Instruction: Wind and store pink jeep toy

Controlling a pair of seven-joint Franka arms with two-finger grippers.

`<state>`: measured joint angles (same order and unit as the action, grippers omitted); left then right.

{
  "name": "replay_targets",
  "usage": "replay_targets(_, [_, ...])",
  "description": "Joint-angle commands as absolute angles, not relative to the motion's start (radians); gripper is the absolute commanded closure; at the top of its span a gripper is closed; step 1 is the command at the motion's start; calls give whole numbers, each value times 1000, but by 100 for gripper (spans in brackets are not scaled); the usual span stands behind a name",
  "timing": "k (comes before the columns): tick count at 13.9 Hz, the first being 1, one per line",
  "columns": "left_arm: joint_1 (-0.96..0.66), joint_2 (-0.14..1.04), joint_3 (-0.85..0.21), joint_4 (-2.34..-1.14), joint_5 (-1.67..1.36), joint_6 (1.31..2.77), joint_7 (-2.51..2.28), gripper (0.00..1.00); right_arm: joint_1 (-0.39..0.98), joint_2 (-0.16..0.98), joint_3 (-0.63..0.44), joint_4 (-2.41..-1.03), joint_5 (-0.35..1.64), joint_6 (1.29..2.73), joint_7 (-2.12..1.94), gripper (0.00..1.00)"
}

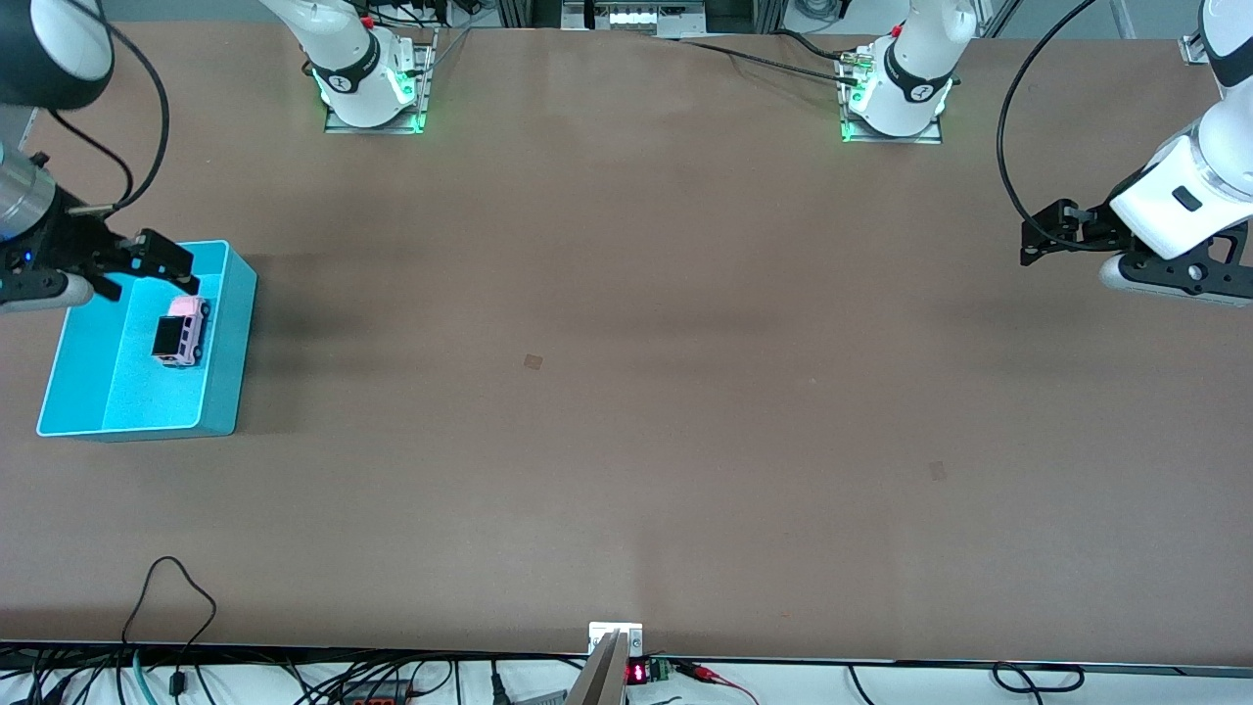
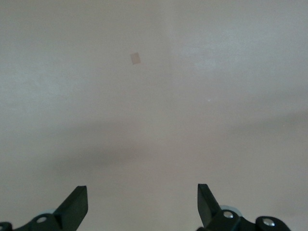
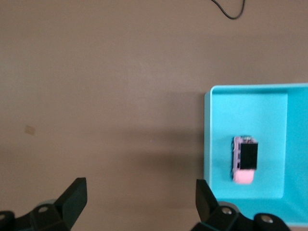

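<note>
Brown table (image 1: 626,392) carrying cyan bin (image 1: 230,343) at right arm's end. Pink jeep toy (image 1: 180,331) lying inside bin, long axis running nearer-farther, black section nearer camera. Right gripper (image 1: 147,264) hovering wide open above bin's farther edge, jeep below it, untouched. Left gripper (image 1: 1052,235) waiting, spread wide.

This looks like a robot lab, a room for testing machines. Two white robot arms are bolted onto metal plates (image 1: 374,116) at one edge of a big, flat brown counter (image 1: 626,392). Little green lights glow at the bottom of each arm. Black cables (image 1: 764,54) run across the counter near the arm bases, and more wires (image 1: 176,607) hang in a tangle along the edge nearest the front camera. A small box with red glowing numbers (image 1: 638,673) sits there too.
</note>
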<state>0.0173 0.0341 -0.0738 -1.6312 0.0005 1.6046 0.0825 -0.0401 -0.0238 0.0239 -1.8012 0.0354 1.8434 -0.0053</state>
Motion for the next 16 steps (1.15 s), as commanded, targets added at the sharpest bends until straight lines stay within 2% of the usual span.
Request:
replay_targets(1, [18,25,-80,-1623,18,1588,69,0,-11,-87,18,-1812,43,1781,115,0])
replay_targets(16, [20,25,-78,-1623,17,1588,69,0,3,-86,14,-1750,26,1763,104,0])
